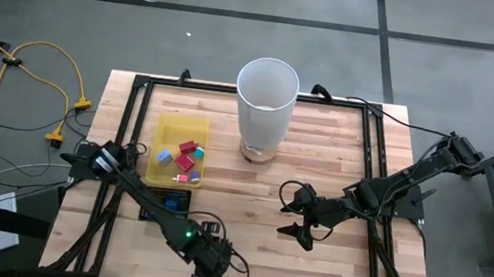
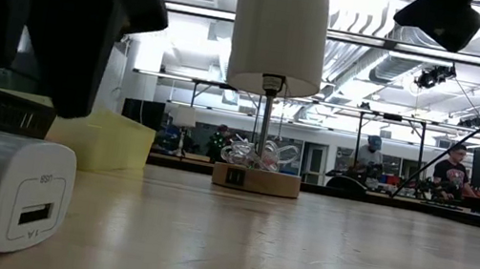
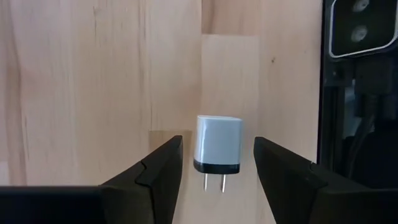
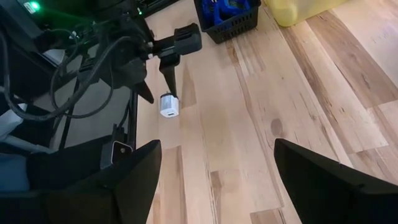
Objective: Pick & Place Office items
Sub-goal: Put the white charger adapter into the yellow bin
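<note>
A white USB charger [image 3: 218, 144] lies flat on the wooden desk [image 3: 93, 74] near its front edge, between the parted fingers of the left hand [image 3: 217, 165], which do not touch it. The right hand [image 1: 296, 228] hovers mid-desk, spread wide and empty.

A light wooden butcher-block table [image 1: 337, 167] fills the centre of the high view. A flat yellow tray [image 1: 170, 139] rests left of centre, a dark mesh tray [image 1: 170, 199] just below it. A lamp with a tall white cylindrical shade [image 1: 265, 103] stands upper centre. A small white plug-in charger [image 3: 218, 144] lies at the lower left.
</note>
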### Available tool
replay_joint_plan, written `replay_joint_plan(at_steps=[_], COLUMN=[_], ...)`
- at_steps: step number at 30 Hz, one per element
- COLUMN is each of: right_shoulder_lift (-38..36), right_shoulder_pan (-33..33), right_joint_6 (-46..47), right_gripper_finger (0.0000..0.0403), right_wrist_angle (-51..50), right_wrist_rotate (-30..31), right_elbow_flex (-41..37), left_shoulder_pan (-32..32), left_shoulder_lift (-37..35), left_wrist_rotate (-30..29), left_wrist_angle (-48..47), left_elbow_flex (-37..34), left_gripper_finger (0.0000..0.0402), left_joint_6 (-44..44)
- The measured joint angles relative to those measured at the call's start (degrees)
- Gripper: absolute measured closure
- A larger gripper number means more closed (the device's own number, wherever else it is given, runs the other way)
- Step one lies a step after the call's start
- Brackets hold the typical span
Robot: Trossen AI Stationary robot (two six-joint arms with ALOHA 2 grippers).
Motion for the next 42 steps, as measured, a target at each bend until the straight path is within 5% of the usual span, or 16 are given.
replay_joint_plan(at_steps=[18, 42], right_shoulder_lift=[0.0, 0.0], right_shoulder_pan=[0.0, 0.0], right_joint_6=[0.0, 0.0], right_gripper_finger=[0.0103, 0.0103], right_wrist_angle=[0.0, 0.8], right_wrist_rotate=[0.0, 0.0], right_elbow_flex=[0.0, 0.0], left_shoulder_pan=[-1.9, -1.9], left_shoulder_lift=[0.4, 4.1], left_wrist_rotate=[-4.7, -3.0], left_wrist_angle=[-0.9, 0.8], left_elbow_flex=[0.0, 0.0], left_gripper_finger=[0.021, 0.021], left_joint_6=[-1.6, -2.6])
